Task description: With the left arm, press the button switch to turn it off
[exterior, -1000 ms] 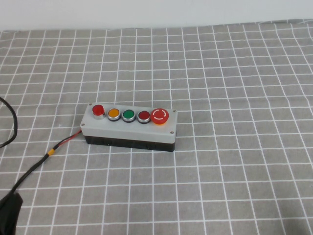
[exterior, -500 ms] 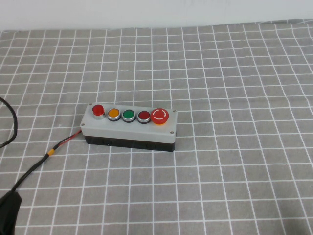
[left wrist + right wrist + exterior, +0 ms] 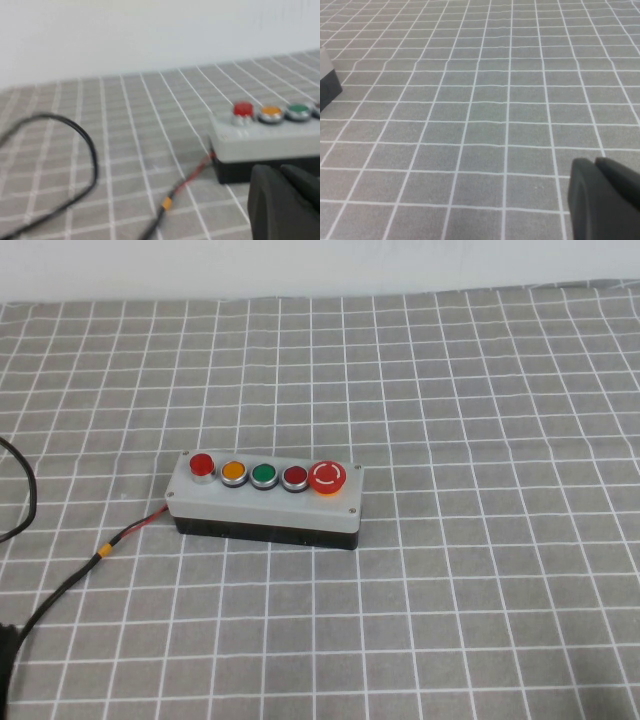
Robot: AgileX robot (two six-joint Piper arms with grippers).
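Five buttons are seen in a row on the grey rectangular plastic box (image 3: 262,502), which rests near the middle of the grey cloth with white grid lines (image 3: 480,390). The small round bright-red button switch (image 3: 201,464) is placed at the box's 9 o'clock end, untouched. The left gripper (image 3: 286,202), dark and blurred, is seen in the left wrist view, near the box's end, apart from it; its fingers appear pressed together. The right gripper (image 3: 602,197) is held above bare cloth, its fingers also pressed together. A black cable with red wire (image 3: 95,560) is attached at the box's 9 o'clock end.
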